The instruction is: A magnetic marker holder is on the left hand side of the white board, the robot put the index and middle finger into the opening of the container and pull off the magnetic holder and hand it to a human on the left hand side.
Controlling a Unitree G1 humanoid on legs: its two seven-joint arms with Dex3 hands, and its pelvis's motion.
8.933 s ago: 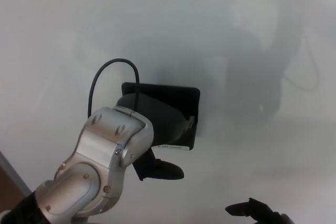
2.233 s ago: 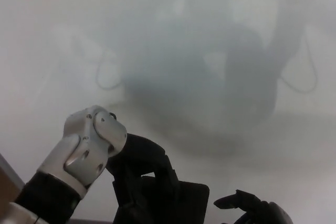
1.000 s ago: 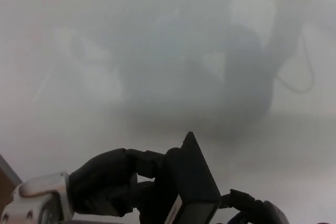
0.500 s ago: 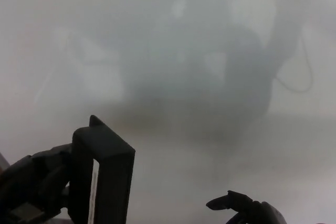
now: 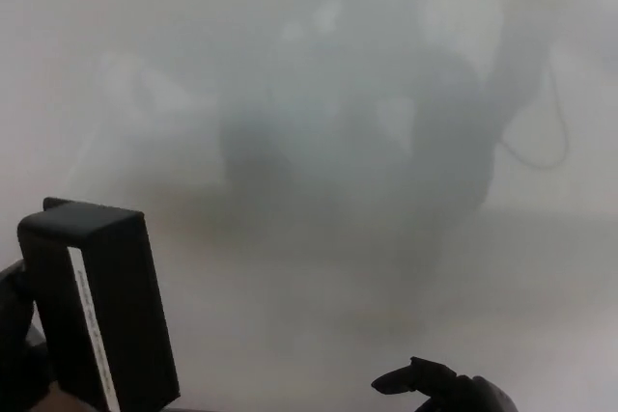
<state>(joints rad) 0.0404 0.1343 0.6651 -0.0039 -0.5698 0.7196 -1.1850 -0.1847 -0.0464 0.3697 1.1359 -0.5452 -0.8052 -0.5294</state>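
Holder (image 5: 101, 311) — upright, long axis near-vertical | left hand (image 5: 14, 335) gripping it | right hand (image 5: 439, 388) open

Left hand (image 5: 14, 335) is barely in frame, way down at approx 8 o'clock against the left edge. Only a dark sliver of it shows, w/ the black magnetic holder (image 5: 97, 311) right in front of it, so can't make out what the digits are doing. Right hand (image 5: 449, 393) pokes up at the bottom edge, approx 5 o'clock. One black fingertip (image 5: 396, 380) sticks out toward 9 o'clock, holding nothing, rest cut off by the frame.
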